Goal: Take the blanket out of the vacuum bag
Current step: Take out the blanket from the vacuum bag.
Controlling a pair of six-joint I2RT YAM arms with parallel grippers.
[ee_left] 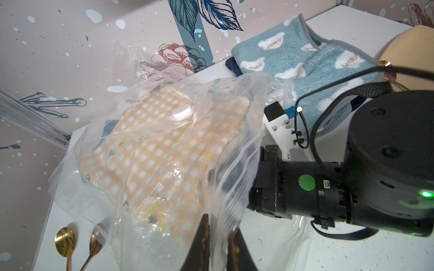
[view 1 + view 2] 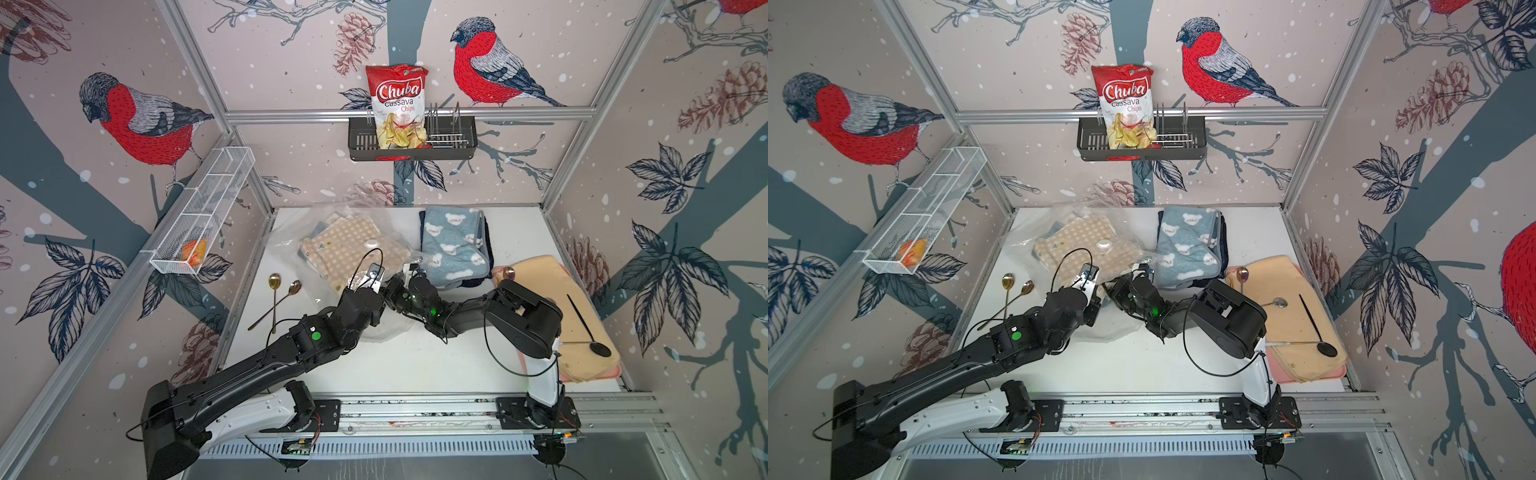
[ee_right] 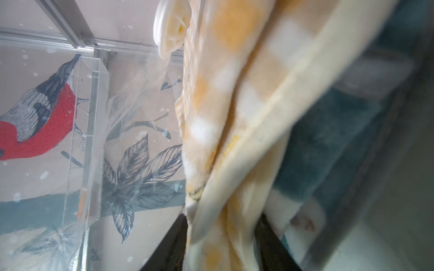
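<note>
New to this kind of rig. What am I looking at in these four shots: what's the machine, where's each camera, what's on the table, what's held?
Two robot arms stand at the near edge of a white table, each ending in a two-finger gripper. Two pictures come from one overhead stereo camera and show nearly the same whole scene; the other two come from a camera on each wrist. On the table lie the vacuum bag, clear plastic with a white valve cap, the checkered blanket inside it, a blue bear-print towel, a peach cloth and two spoons. The left gripper pinches the bag's open edge. The right gripper reaches into the bag with a blanket fold between its fingers; whether it is clamped I cannot tell.
</note>
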